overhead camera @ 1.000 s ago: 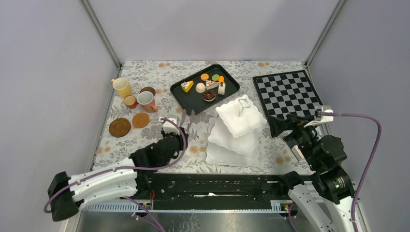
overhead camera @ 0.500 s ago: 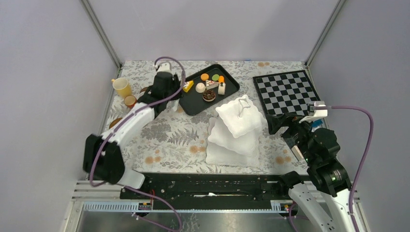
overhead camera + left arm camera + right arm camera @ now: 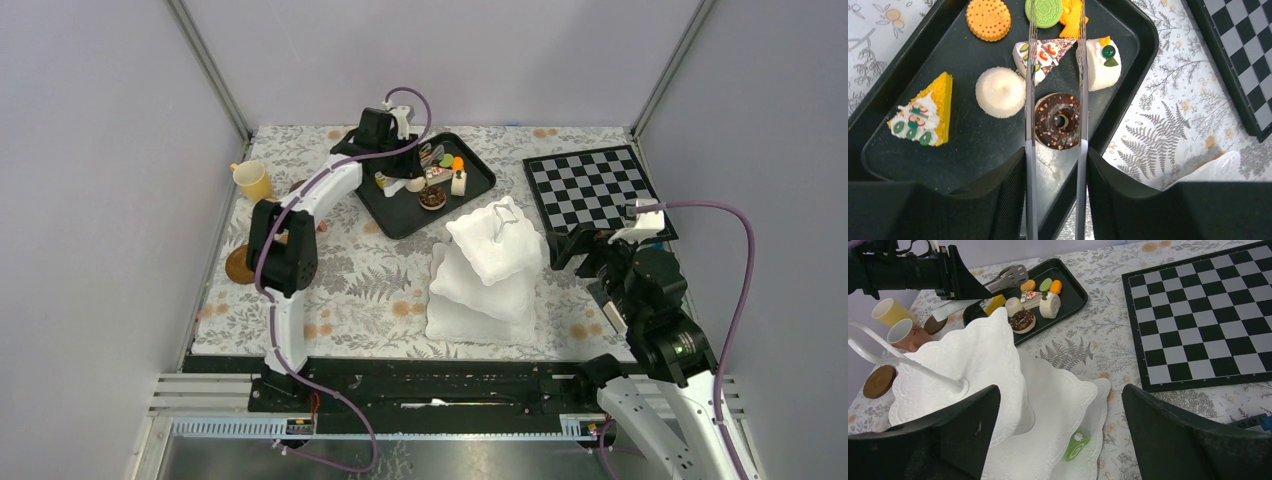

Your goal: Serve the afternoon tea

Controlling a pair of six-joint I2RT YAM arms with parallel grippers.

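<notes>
My left gripper [image 3: 1055, 160] is shut on the silver tongs [image 3: 1030, 75] and hangs over the black tray [image 3: 973, 150]. In the left wrist view a chocolate doughnut [image 3: 1057, 121] shows between the tongs' two spread arms. Around it lie a yellow wedge cake [image 3: 923, 112], a white round cake [image 3: 999, 92], a sprinkled slice [image 3: 1045, 52], a white roll [image 3: 1102, 62] and macarons [image 3: 988, 18]. The white three-tier stand [image 3: 490, 260] stands mid-table with a green roll cake [image 3: 1076, 444] on a lower tier. My right gripper [image 3: 1060, 430] is open beside the stand's right edge.
A yellow cup [image 3: 890, 312], a brown cup [image 3: 905, 334] and a round brown saucer [image 3: 879, 381] sit at the left, partly behind my left arm. A chessboard [image 3: 590, 190] lies at the back right. Grey walls close in both sides.
My left arm swung from the near left, past the cups, out over the black tray, carrying the tongs. My right gripper dipped slightly beside the stand.
</notes>
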